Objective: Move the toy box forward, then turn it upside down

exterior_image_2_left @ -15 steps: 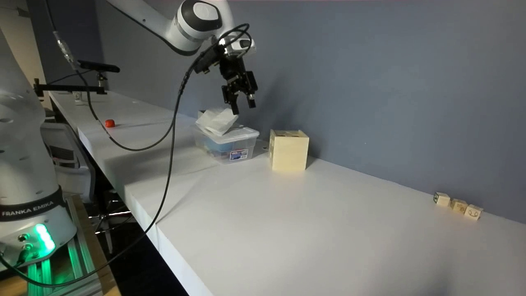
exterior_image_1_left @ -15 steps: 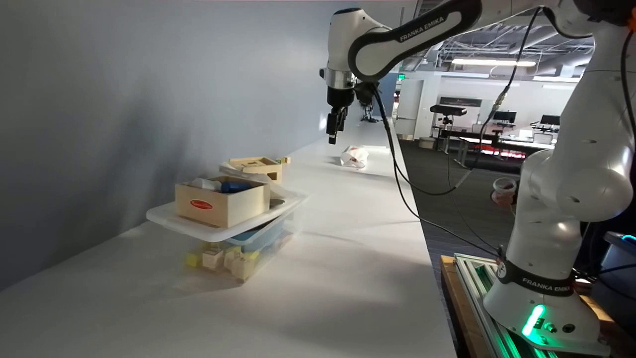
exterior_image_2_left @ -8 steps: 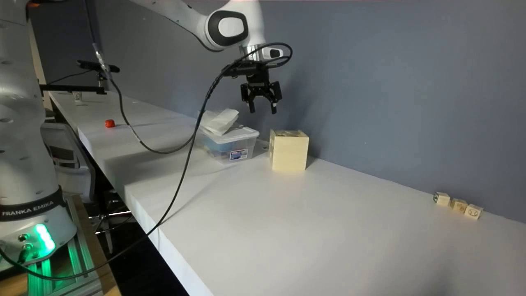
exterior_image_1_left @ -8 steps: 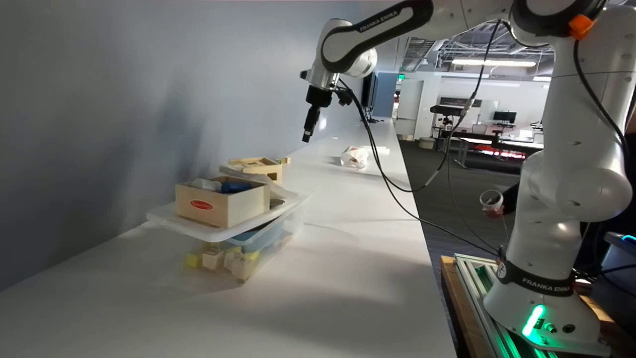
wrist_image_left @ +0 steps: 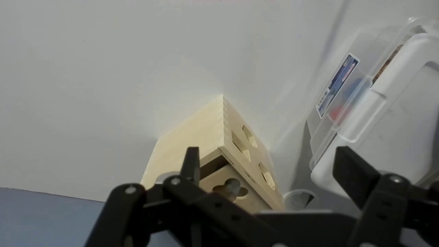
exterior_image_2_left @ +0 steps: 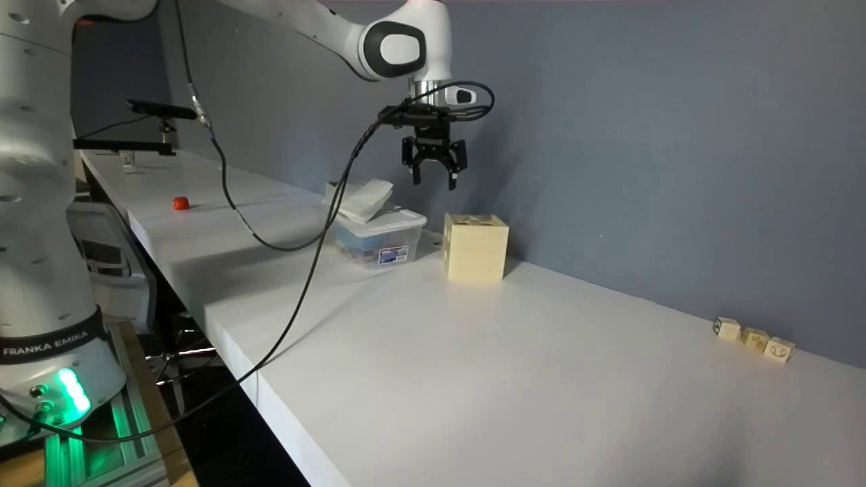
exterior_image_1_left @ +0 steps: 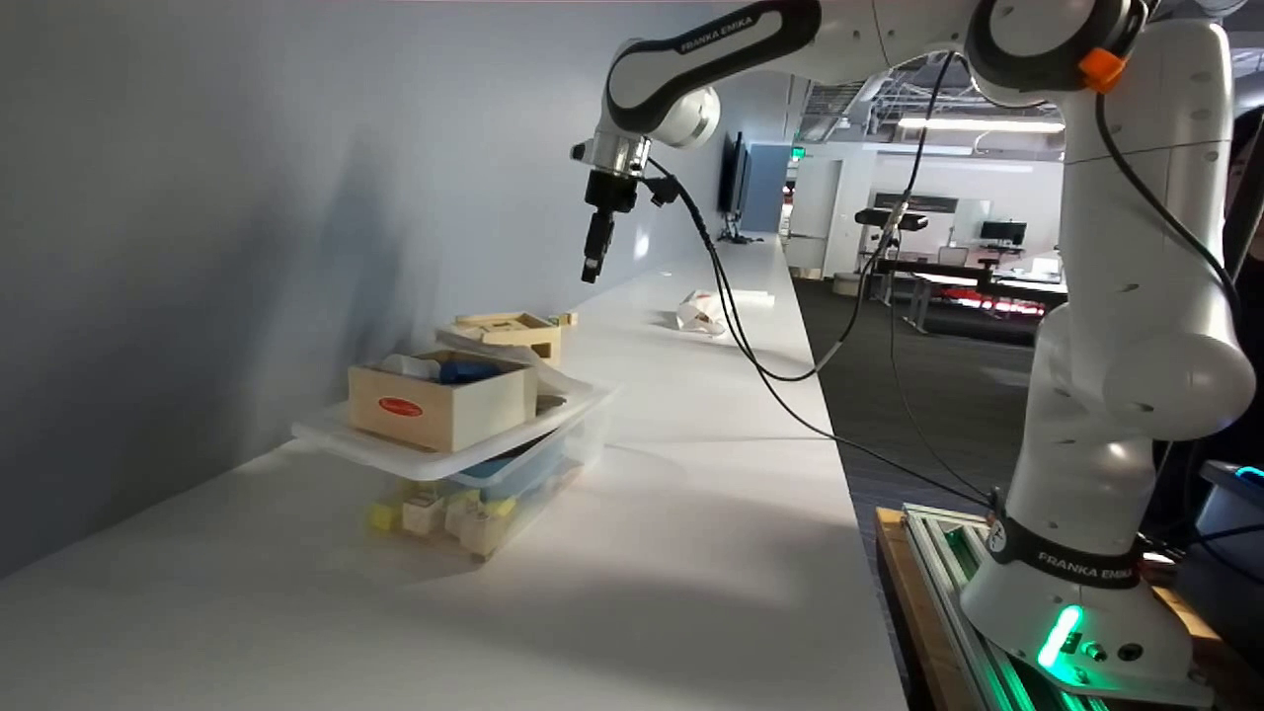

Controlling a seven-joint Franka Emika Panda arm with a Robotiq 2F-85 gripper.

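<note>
The toy box is a light-tan wooden cube with dark cut-out holes. It stands on the white table near the wall in an exterior view. In an exterior view it is partly hidden behind another wooden box. In the wrist view the toy box shows a plain side, a side with slots and a top with a clover-shaped hole. My gripper is open and empty, pointing down, above the toy box and off to the tub's side of it. It also shows in an exterior view and the wrist view.
A clear plastic tub with a white lid stands beside the toy box. An open wooden box with a red label rests on the lid. Small blocks lie along the wall. A round clear cup is behind the tub.
The arm has swung toward the wall and the toy box. The gripper has turned to hang more upright, with its fingers side by side. It stays open; the toy box has not moved.
</note>
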